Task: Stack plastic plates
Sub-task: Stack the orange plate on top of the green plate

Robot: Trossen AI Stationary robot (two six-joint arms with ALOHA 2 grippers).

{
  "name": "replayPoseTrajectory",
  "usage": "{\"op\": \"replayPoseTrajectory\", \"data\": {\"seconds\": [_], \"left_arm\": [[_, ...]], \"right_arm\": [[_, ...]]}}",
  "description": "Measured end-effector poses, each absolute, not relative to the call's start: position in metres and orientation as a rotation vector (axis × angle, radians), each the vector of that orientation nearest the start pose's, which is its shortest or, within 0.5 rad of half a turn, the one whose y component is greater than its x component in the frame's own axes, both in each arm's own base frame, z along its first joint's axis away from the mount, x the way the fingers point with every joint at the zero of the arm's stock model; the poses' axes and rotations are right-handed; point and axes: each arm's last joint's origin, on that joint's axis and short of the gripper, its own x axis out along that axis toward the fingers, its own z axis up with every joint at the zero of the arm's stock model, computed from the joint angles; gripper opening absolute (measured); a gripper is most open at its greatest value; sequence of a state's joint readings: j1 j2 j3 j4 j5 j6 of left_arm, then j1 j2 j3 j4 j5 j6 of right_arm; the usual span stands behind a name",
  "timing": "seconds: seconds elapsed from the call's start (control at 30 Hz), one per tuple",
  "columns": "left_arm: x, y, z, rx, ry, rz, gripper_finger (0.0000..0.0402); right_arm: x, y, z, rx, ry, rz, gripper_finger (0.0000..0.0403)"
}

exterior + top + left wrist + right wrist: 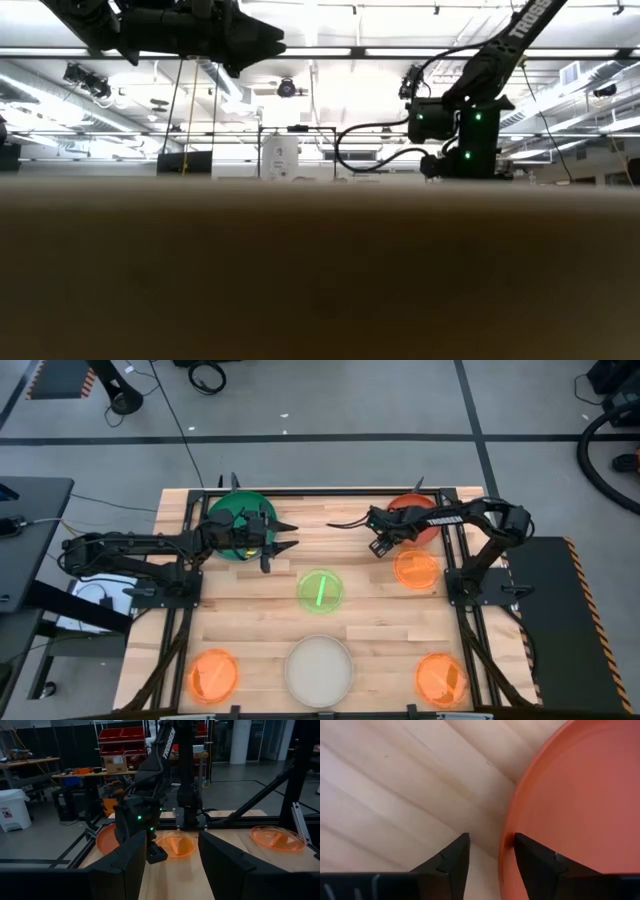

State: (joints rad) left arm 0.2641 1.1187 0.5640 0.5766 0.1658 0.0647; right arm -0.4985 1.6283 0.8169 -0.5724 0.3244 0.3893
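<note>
At one to two o'clock on the table (260,610): red-orange plate (425,520), its rim edge between the spread fingers of the right gripper (490,845). At eleven o'clock: dark-green plate (228,510), left gripper (287,535) above its edge, fingers apart and holding nothing. At centre: neon-green plate (320,591). At six o'clock: cream plate (319,670). Small orange plates: two o'clock (417,569), five o'clock (441,679), seven o'clock (213,675).
</note>
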Motion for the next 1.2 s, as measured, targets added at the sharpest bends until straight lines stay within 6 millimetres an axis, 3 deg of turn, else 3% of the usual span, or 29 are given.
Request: {"op": "replayPoseTrajectory", "data": {"seconds": [0.3,0.53,0.77,0.97,1.1,1.2], "left_arm": [[0.234,0.058,0.265,0.094,-0.020,0.100,0.0188],[0.234,0.058,0.264,0.101,-0.010,0.099,0.0188],[0.233,0.061,0.261,0.120,0.027,0.107,0.0188],[0.229,0.070,0.249,0.180,0.150,0.124,0.0188],[0.228,0.069,0.245,0.252,0.204,0.108,0.0188],[0.229,0.060,0.240,0.347,0.252,0.050,0.0181]], "right_arm": [[0.229,-0.142,0.140,0.369,1.261,-1.007,0.0102],[0.228,-0.142,0.141,0.316,1.286,-1.001,0.0019],[0.239,-0.131,0.150,0.226,1.331,-0.921,0.0013],[0.276,-0.093,0.184,0.000,1.322,-0.764,0.0012],[0.296,-0.054,0.209,-0.176,1.282,-0.558,0.0012],[0.301,-0.027,0.227,-0.287,1.260,-0.329,0.0012]]}}
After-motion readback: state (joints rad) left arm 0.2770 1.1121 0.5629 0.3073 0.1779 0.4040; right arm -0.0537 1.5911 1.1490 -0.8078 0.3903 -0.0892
